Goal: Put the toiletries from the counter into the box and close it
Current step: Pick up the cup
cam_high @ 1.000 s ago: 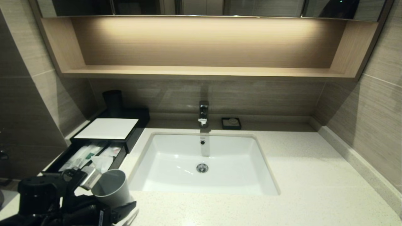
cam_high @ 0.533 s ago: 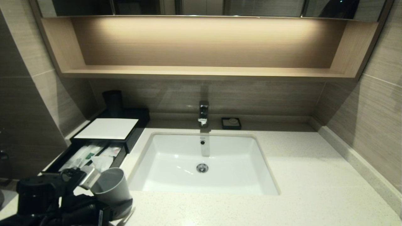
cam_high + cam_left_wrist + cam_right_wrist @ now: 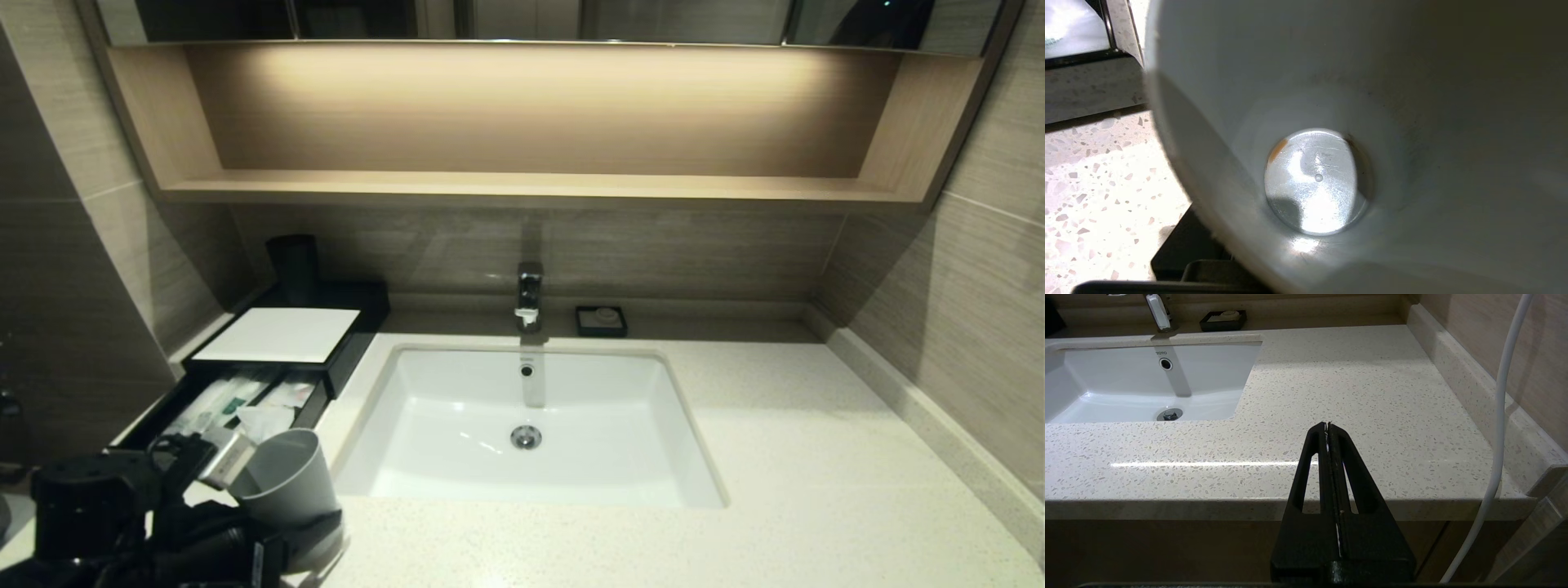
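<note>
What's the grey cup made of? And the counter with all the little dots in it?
The grey cup looks like plastic: matte, thin-walled, with a scuffed shiny disc at its bottom that could be metal or just glossy plastic. The counter looks like polished stone, maybe man-made: cream with small darker chips, and glossy enough to mirror a light streak.

Left wrist view: the inside of a pale grey cup fills most of the frame, seen from its mouth down to a round, shiny, scratched bottom with a small orange-brown mark at its edge. Beside the cup's rim lies speckled cream counter. A black edge of the box crosses one corner. A dark part of the left gripper sits against the cup's outer wall
</note>
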You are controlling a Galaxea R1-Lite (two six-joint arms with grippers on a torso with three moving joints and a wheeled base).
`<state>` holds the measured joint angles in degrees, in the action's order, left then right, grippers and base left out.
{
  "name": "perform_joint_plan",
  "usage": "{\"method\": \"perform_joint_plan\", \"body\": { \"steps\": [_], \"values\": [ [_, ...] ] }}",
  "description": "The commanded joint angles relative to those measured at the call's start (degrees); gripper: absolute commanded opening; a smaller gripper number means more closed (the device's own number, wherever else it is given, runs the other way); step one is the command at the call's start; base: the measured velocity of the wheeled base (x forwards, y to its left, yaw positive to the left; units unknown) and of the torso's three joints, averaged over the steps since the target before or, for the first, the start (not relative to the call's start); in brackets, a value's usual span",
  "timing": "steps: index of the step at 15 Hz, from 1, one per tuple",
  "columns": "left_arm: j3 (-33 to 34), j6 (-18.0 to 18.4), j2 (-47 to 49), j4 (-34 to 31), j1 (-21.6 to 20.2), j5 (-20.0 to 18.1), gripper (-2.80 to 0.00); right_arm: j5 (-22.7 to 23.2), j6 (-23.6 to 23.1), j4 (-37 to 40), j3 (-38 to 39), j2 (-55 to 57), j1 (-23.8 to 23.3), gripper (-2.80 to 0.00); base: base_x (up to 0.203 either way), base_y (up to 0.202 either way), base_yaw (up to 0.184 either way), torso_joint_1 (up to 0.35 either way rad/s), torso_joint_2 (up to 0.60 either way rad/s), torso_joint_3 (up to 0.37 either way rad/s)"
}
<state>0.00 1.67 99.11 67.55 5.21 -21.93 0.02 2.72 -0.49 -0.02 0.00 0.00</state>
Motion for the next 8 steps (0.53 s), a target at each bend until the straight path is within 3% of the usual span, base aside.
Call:
{"method": "perform_joint_plan", "body": {
  "steps": [1, 5, 8],
  "values": [
    [0.1, -0.2, -2.5, 0.4, -0.1, -0.1, -2.8, 0.1, 0.0, 0.0, -0.1, 0.1, 0.0, -2.8, 0.0, 0.0, 0.0, 0.0, 0.0, 0.0],
    [-1.5, -0.3, -4.7, 0.5, -0.6, 0.6, -2.8, 0.1, 0.0, 0.0, 0.0, 0.1, 0.0, -2.8, 0.0, 0.0, 0.0, 0.0, 0.0, 0.0],
    [-4.6, -0.7, -4.5, 0.2, -1.0, 5.4, -2.8, 0.0, 0.0, 0.0, 0.0, 0.1, 0.0, -2.8, 0.0, 0.0, 0.0, 0.0, 0.0, 0.0]
  ]
}}
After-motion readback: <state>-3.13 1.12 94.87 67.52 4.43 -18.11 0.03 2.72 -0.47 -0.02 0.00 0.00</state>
